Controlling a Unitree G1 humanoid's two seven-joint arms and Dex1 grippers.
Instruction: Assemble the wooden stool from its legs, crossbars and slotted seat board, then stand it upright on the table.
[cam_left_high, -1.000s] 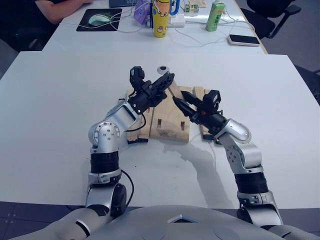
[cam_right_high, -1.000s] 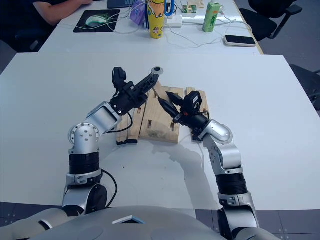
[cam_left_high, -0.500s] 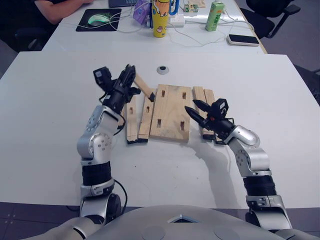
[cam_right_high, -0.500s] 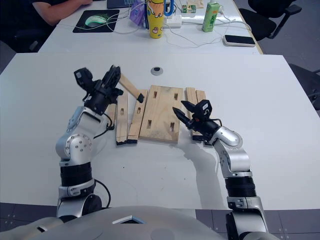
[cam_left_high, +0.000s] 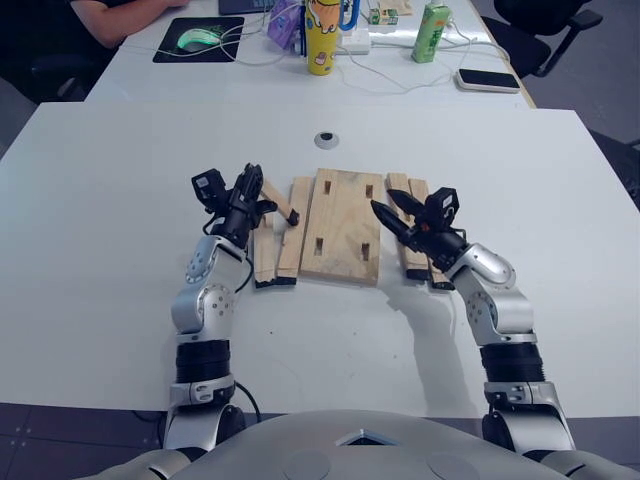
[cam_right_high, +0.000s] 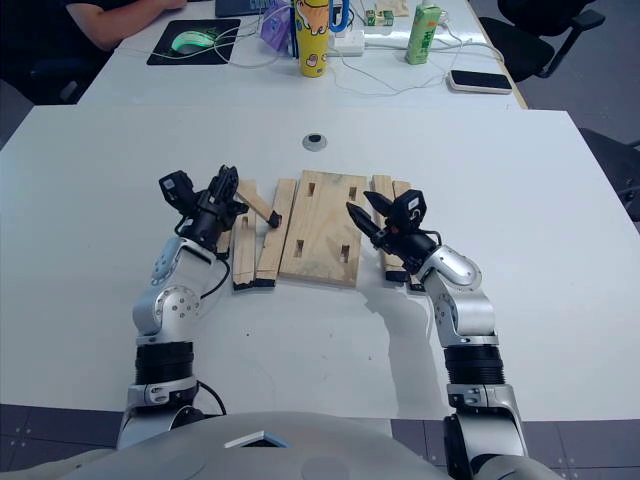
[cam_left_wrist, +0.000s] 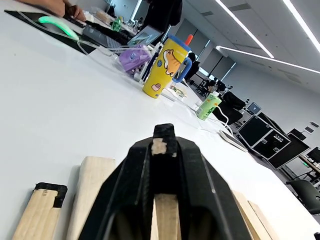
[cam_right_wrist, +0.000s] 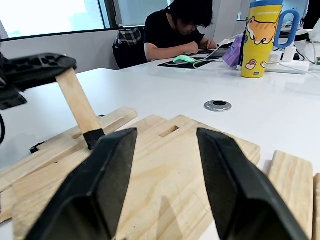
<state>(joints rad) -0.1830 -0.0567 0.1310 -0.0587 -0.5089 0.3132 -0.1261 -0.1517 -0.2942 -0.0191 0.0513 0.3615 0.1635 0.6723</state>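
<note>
Step in hand: early assembly, nothing joined yet. The seat (cam_left_high: 340, 228) lies flat mid-bench (cam_left_high: 120, 200), slots showing.

- The left claw (cam_left_high: 252, 195) is clamped on the bare end of a leg (cam_left_high: 278, 206), just off the seat's far left corner. The leg slants down toward the seat with its black-capped end low. Can't tell if the cap touches anything.
- The right claw (cam_left_high: 388, 207) hangs empty over the seat's right edge, jaws part open, aimed across the board.
- Two slats (cam_left_high: 268, 255) lie side by side just left of the seat, black ends at the near side.
- Two more (cam_left_high: 402, 186) lie just right of the seat, partly under the right arm.

Next move, my read: lay the leg down by the slats left of the seat.

In the way:
- The slats on the left sit between the left claw and the seat, so they're easy to knock.
- The right arm covers the slats on its side, so it has to back off before they can be picked.

Beyond the seat are a grommet (cam_left_high: 324, 139), then a mug (cam_left_high: 320, 40), a carton (cam_left_high: 431, 30) and a phone (cam_left_high: 487, 79). All are well apart from the seat and shouldn't interfere.
</note>
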